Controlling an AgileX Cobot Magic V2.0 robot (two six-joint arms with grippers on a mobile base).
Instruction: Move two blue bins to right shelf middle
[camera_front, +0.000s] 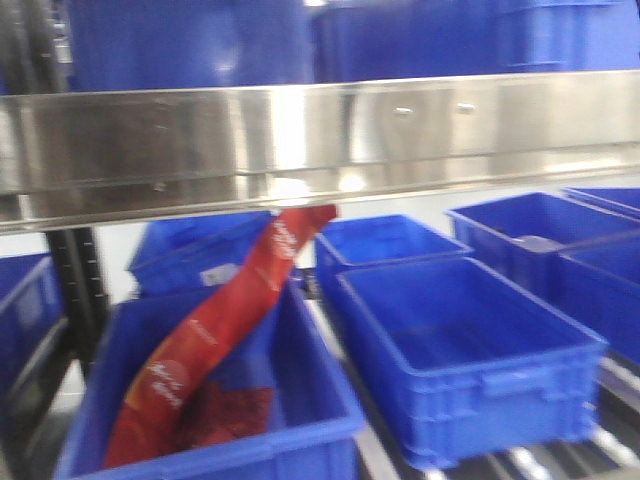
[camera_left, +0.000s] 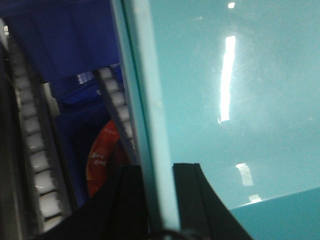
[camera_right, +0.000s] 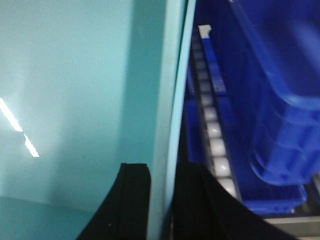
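A pale cyan-blue bin fills both wrist views; only its smooth inner wall (camera_left: 240, 100) and rim show, so whether it is one bin or two nested I cannot tell. My left gripper (camera_left: 159, 200) is shut on the bin's left rim wall (camera_left: 152, 125), one black finger (camera_left: 187, 200) inside and one outside. My right gripper (camera_right: 162, 200) is shut on the opposite wall (camera_right: 165, 100) in the same way. The front view shows neither the bin nor the grippers. There the shiny steel front rail of the right shelf middle (camera_front: 320, 135) crosses the frame.
Below the rail, dark royal-blue bins (camera_front: 470, 350) stand on roller tracks (camera_right: 212, 135); one at the left (camera_front: 300, 430) holds a red snack bag (camera_front: 220, 340). More dark blue bins (camera_front: 200, 40) sit on the tier above. A black upright (camera_front: 75, 290) stands at the left.
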